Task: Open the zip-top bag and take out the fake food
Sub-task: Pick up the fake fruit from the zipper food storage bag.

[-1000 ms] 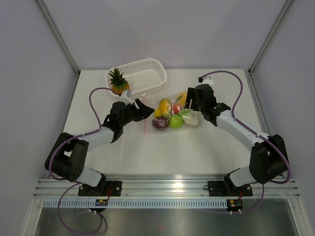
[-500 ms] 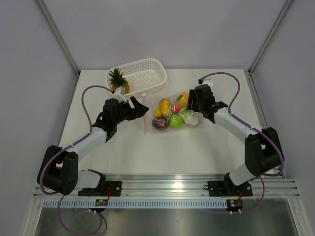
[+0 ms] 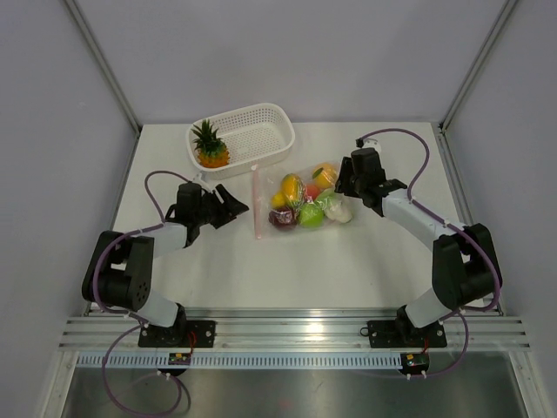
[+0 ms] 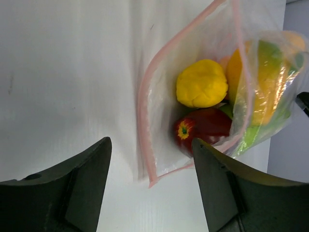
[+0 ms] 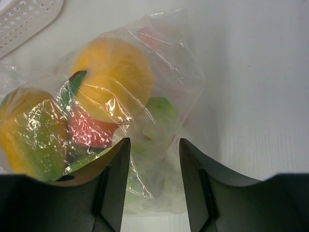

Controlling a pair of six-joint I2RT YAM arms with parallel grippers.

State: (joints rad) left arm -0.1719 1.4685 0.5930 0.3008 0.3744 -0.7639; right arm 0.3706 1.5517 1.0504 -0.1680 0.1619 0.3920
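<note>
Our left hand (image 4: 150,145) stands wide open and empty, with the zip-top bag (image 4: 161,116) on the counter (image 4: 63,72) just ahead of it. Our right hand (image 5: 153,145) is partly open, and the bag's loose plastic lies below its fingers. Fake food (image 4: 201,83) fills the bag. Beyond our left hand, a pineapple (image 3: 209,146) sits in the basket (image 3: 261,111).

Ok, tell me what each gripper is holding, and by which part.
Nothing is held. The left gripper stands open, short of the zip-top bag. The right gripper hovers above the bag's other end, jaws apart, not clamped on it.
</note>
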